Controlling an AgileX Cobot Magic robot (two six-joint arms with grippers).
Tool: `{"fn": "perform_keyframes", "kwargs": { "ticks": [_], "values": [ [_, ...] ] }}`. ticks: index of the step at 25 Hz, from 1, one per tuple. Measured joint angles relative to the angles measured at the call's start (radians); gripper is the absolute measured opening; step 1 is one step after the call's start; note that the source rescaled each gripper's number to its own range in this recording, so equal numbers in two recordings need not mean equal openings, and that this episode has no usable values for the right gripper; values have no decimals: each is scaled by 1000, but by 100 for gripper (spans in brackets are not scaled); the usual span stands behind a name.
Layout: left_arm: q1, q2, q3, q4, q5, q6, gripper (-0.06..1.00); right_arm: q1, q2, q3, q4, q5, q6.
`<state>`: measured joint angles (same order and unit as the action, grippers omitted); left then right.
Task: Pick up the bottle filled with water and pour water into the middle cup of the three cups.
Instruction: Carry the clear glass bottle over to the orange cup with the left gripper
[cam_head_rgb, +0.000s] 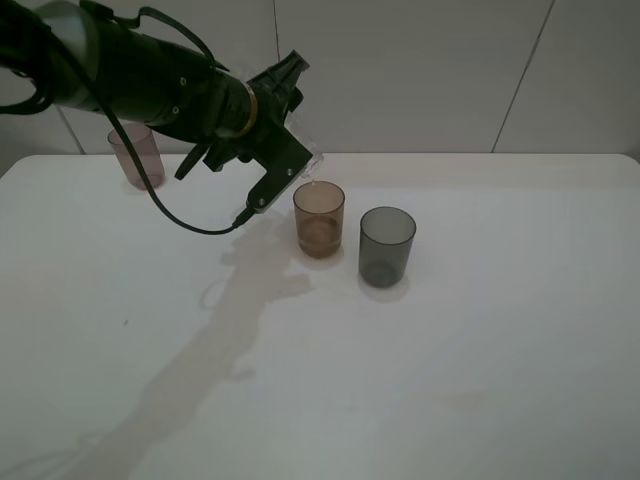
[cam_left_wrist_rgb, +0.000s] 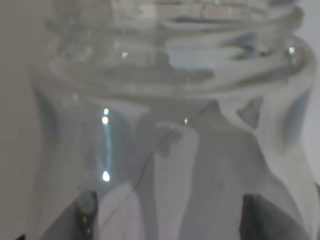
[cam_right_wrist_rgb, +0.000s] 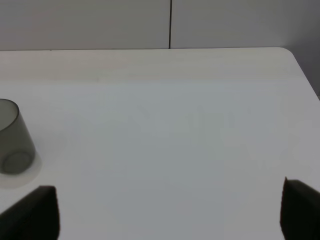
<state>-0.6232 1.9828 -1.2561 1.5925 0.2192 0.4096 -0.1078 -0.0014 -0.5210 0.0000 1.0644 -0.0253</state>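
My left gripper (cam_head_rgb: 290, 140) is shut on the clear bottle (cam_head_rgb: 307, 161) and holds it tipped, its open neck just above the rim of the amber middle cup (cam_head_rgb: 319, 219). In the left wrist view the bottle (cam_left_wrist_rgb: 165, 125) fills the frame, threaded neck away from the camera, dark fingertips (cam_left_wrist_rgb: 86, 214) on both sides of it. The dark grey cup (cam_head_rgb: 386, 245) stands right of the amber cup and the mauve-brown cup (cam_head_rgb: 136, 155) stands far left at the back. My right gripper (cam_right_wrist_rgb: 167, 215) is open and empty above the bare table; it is out of the high view.
The white table (cam_head_rgb: 480, 340) ends at a pale wall behind. A black cable (cam_head_rgb: 190, 225) hangs from the left arm just above the table, left of the amber cup. The grey cup (cam_right_wrist_rgb: 14, 137) shows in the right wrist view, beyond one finger.
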Motion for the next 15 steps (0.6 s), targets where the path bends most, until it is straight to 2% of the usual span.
{"fn": "perform_keyframes", "kwargs": {
  "ticks": [15],
  "values": [
    [0,0,0,3,-52,0,1,0,0,0,0,0,0]
  ]
}}
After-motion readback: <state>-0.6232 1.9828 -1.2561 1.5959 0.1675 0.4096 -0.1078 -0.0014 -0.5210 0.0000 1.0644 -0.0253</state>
